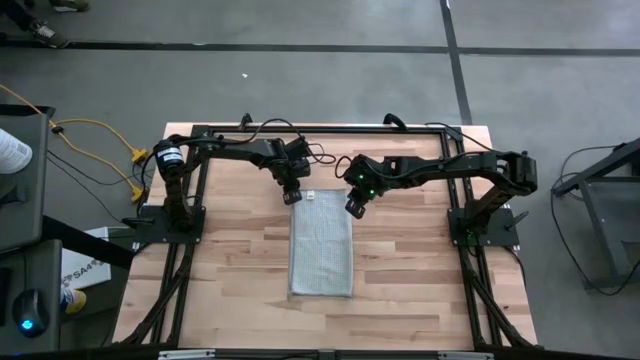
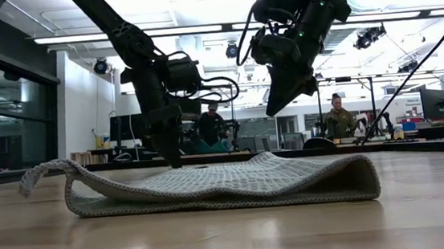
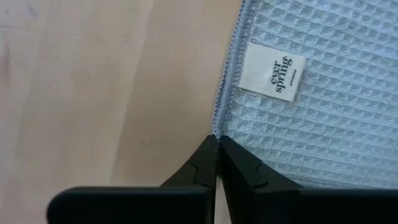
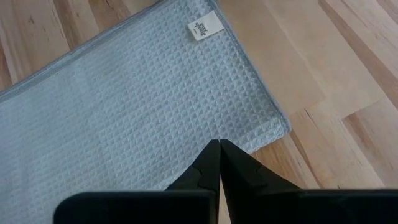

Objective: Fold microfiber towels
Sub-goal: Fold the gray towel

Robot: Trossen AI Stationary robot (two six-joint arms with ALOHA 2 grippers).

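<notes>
High view straight down; low view table-level; wrist views close; all share towel (image 1: 321,246).

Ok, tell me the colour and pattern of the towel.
Light grey-blue waffle weave, clearest on the towel in the left wrist view.

Microfiber towel (image 1: 321,242): light grey-blue, waffle-textured rectangle, folded lengthwise, lying flat on wood; white tag (image 3: 274,71) near far corner; one near corner curls upward.
</notes>
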